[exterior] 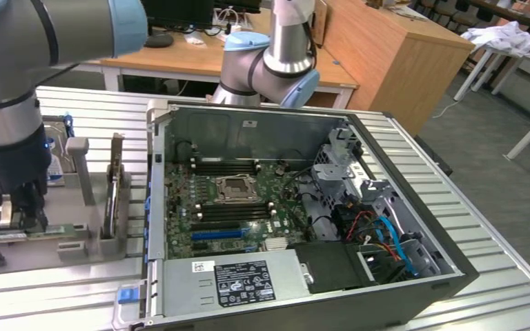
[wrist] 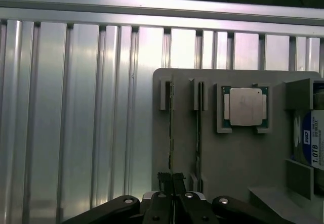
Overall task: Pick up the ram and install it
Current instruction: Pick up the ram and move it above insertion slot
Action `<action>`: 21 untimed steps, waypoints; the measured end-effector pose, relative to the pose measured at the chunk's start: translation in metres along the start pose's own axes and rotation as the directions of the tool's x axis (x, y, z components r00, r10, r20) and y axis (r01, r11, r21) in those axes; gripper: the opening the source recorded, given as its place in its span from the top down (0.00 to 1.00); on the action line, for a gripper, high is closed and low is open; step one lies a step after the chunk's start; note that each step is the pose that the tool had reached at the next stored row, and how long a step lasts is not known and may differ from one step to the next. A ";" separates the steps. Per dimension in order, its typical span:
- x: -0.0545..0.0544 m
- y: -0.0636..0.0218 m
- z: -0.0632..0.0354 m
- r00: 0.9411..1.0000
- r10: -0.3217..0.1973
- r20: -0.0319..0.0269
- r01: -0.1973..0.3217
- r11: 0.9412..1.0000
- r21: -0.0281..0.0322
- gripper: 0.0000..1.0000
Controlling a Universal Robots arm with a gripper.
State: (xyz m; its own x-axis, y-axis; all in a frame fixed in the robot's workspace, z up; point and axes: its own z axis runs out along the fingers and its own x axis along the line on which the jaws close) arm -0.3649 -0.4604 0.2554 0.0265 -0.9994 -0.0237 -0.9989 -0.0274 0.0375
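The arm (exterior: 7, 103) points straight down at the exterior view's left, its gripper (wrist: 171, 177) clamped on the ram (wrist: 170, 133), which is held on edge just above the grey holder (wrist: 243, 158) on the desk (wrist: 76, 107).

On the blue-and-white label of the hard drive (wrist: 314, 143), in the wrist view: the letters "WD" in a blue logo, then "1.0TB" in dark print. Finer lines beside them, too small to make out. On the black label (exterior: 243, 282) of the power supply inside the computer case (exterior: 449, 276), in the exterior view: rows of white print and small round marks, none legible. Just beside it, a small white sticker (exterior: 201, 266) with dark marks, likewise unreadable. On the silver CPU chip (wrist: 245, 106): no legible print.
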 end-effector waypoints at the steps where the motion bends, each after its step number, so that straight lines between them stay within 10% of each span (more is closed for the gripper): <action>1: 0.000 0.0002 -0.0041 1.000 0.000 0.000 0.000 1.000 0.000 0.87; 21: -0.002 0.0027 -0.0715 1.000 0.000 0.000 0.000 1.000 0.000 0.87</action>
State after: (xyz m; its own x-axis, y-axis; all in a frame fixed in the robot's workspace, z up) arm -0.3649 -0.4604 0.3270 0.0261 -0.9994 -0.0237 -0.9989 -0.0270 0.0376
